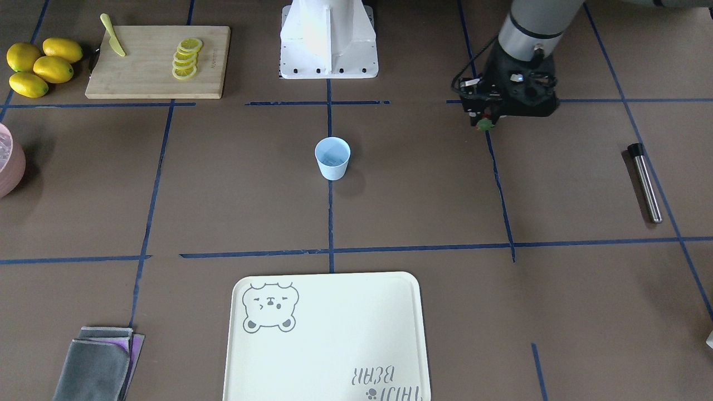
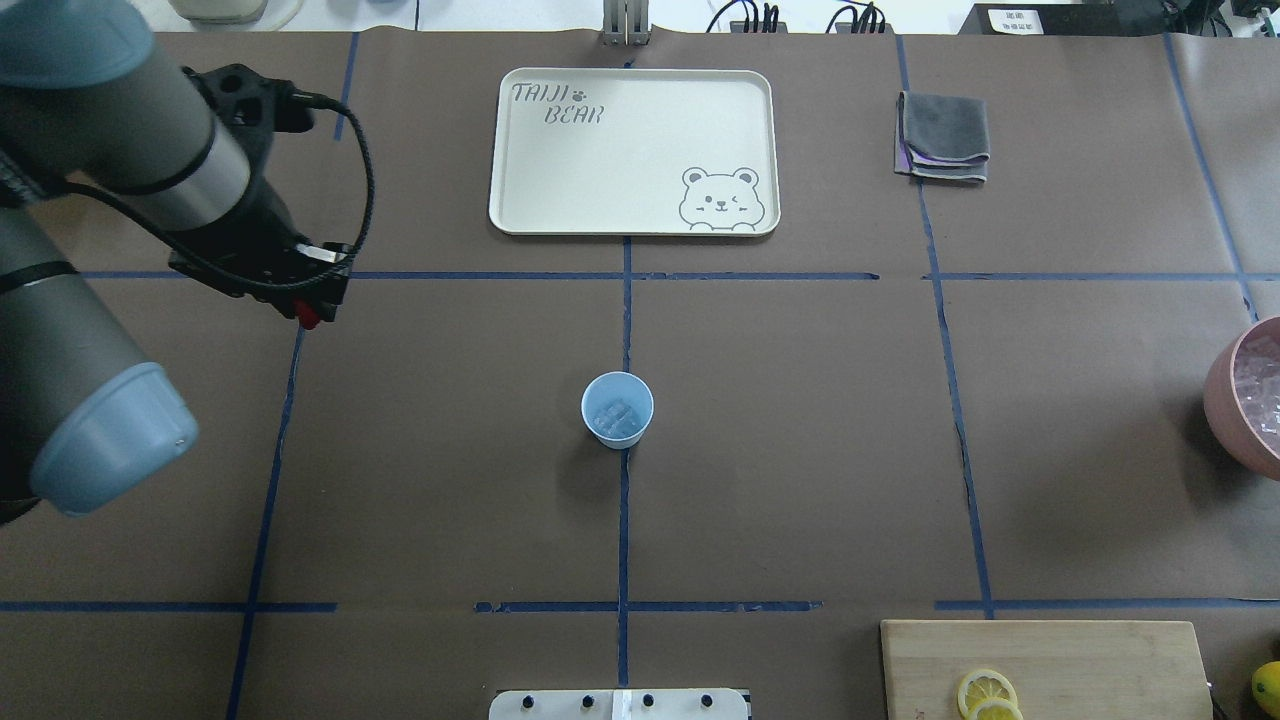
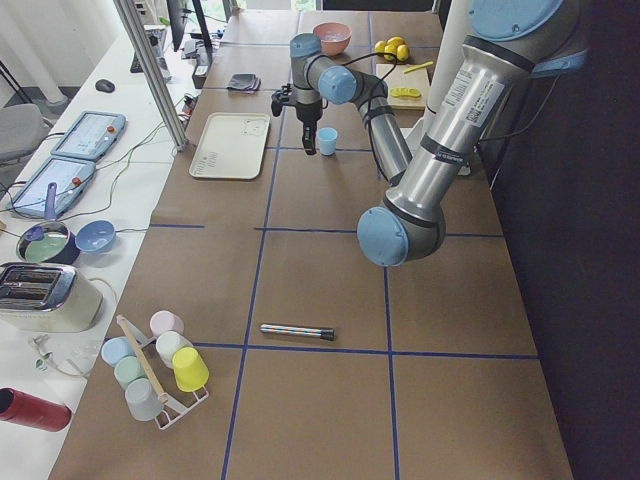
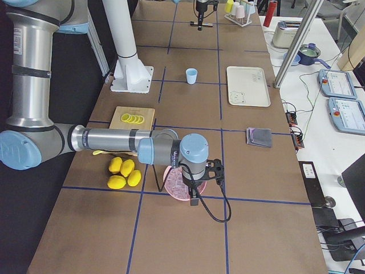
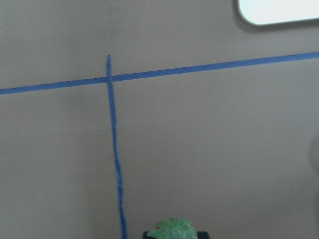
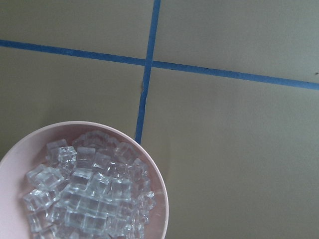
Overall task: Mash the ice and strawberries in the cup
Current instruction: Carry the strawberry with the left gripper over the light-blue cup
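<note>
While pinched in the closed-down fingers of the left gripper (image 1: 482,120), strawberry (image 2: 309,318): judged light, soft, easily bruised, so best gripped gently by its sides, leafy top free. Farther on, in the middle, well apart: cup (image 2: 617,410), thin, light, tippy, with hard slippery ice (image 2: 614,416) inside. Farthest, over the pink bowl (image 6: 162,204): right gripper (image 4: 195,193), finger spread impossible to tell.
</note>
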### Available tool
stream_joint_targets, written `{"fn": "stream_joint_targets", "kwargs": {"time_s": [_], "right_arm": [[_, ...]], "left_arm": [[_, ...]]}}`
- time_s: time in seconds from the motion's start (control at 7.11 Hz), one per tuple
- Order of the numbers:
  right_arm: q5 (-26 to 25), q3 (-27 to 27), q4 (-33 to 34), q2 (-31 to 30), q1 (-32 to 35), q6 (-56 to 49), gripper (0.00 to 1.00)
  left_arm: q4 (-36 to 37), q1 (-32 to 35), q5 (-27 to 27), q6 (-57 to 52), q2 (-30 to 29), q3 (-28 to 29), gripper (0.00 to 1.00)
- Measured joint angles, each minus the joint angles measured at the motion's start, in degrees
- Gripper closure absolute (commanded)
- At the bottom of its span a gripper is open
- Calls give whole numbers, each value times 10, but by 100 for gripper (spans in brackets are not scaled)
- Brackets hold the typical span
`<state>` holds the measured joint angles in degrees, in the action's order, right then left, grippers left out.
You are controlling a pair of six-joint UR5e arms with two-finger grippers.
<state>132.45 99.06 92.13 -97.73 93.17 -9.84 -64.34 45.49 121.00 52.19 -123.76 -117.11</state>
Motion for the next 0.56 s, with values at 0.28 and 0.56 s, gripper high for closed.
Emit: {"fn": "stream_joint_targets", "kwargs": {"time_s": [0.28, 0.56], "right_arm": [[0, 0, 0, 1, 0, 0, 0], [0, -1, 0, 1, 0, 0, 0]], "left_arm": [[-19, -64, -28, 115, -85, 68, 100], [-99, -118, -72, 201, -137, 158, 100]]}}
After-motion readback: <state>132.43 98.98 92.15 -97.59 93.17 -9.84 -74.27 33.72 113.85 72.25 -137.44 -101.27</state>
